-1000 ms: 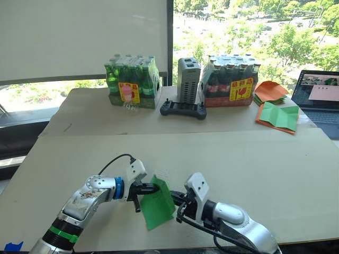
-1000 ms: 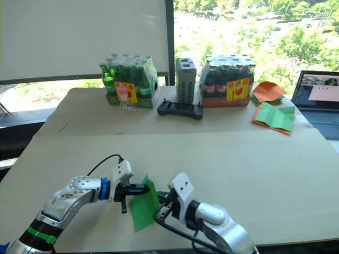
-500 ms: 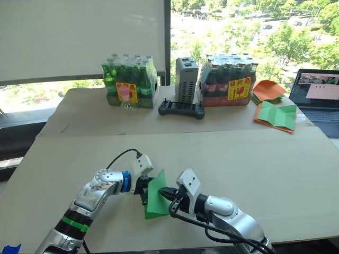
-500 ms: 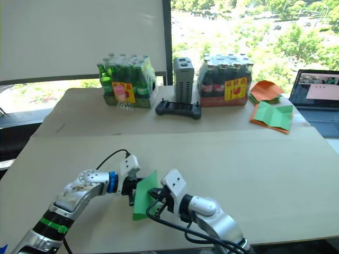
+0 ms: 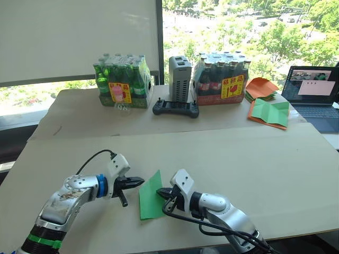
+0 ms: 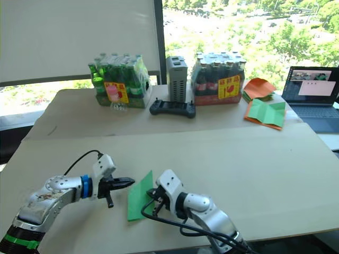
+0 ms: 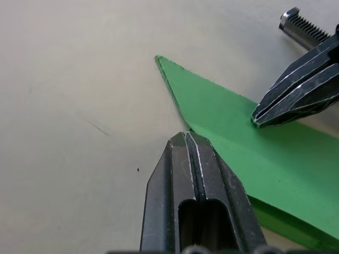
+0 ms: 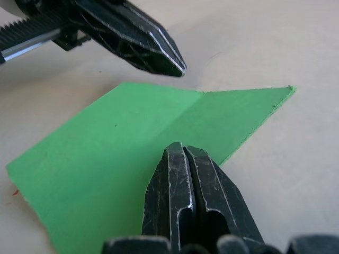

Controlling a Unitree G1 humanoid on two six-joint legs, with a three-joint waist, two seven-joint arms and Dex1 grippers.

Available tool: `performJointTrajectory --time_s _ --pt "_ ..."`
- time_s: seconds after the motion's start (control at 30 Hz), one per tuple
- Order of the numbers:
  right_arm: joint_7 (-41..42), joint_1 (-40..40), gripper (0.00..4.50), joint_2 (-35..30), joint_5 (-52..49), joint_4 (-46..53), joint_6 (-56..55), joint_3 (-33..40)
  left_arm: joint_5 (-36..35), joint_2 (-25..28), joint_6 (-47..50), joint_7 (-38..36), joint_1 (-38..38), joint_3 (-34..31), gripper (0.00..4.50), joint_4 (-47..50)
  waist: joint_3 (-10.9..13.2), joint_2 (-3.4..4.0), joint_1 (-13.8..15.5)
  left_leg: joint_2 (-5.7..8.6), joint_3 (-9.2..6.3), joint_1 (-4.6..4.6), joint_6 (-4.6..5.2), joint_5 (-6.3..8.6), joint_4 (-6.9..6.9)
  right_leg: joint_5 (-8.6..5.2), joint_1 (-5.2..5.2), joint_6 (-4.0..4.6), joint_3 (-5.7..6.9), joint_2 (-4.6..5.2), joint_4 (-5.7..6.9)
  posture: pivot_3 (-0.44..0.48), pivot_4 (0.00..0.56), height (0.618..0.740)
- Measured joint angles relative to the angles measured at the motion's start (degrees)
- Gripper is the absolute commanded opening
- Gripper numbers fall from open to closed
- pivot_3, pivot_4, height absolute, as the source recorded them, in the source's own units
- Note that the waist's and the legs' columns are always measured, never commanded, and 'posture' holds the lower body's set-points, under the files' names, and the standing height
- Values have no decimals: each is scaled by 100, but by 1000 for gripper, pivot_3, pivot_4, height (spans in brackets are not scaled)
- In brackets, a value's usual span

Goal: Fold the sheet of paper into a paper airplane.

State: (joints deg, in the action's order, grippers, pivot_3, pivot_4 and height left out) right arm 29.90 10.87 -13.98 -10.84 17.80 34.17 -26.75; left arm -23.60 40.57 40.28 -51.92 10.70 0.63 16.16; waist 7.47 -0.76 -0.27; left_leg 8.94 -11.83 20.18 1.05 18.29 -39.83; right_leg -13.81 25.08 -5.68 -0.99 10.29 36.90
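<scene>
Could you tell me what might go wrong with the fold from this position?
The folded bright green sheet of paper lies flat on the table, unheld; both jaws are closed. The left gripper and right gripper flank its edges, so a push could slide or crumple it.

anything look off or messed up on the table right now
Nothing stands out. The folded sheet of paper lies flat on the table between the left gripper and the right gripper, both with jaws shut. The bottle packs at the back stand upright.
</scene>
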Motion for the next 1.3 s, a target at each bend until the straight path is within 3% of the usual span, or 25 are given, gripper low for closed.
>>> performJointTrajectory --time_s 0.23,0.53,1.0,1.3 --pt "86 39 0 -2 65 -41 -28 -22 -364 82 253 -24 160 -175 19 340 0 0 -33 1 0 0 0 0 0 0 0 0 0 1 0 0 150 719" --pt "144 97 0 -61 71 -39 16 -8 95 7 -355 -34 -426 495 19 11 0 0 -4 3 2 -1 -2 -1 0 1 -3 1 -1 2 -3 0 150 719" --pt "606 729 0 -543 126 -209 148 56 347 -19 -767 66 -490 736 19 64 -1 2 65 5 5 -1 0 0 -1 1 -4 1 -2 6 -5 0 150 719" --pt "610 808 0 -459 225 -460 167 53 381 -51 -763 175 -489 750 19 91 -13 8 83 3 6 -6 -1 0 -2 1 -9 1 -3 5 -1 0 150 719"
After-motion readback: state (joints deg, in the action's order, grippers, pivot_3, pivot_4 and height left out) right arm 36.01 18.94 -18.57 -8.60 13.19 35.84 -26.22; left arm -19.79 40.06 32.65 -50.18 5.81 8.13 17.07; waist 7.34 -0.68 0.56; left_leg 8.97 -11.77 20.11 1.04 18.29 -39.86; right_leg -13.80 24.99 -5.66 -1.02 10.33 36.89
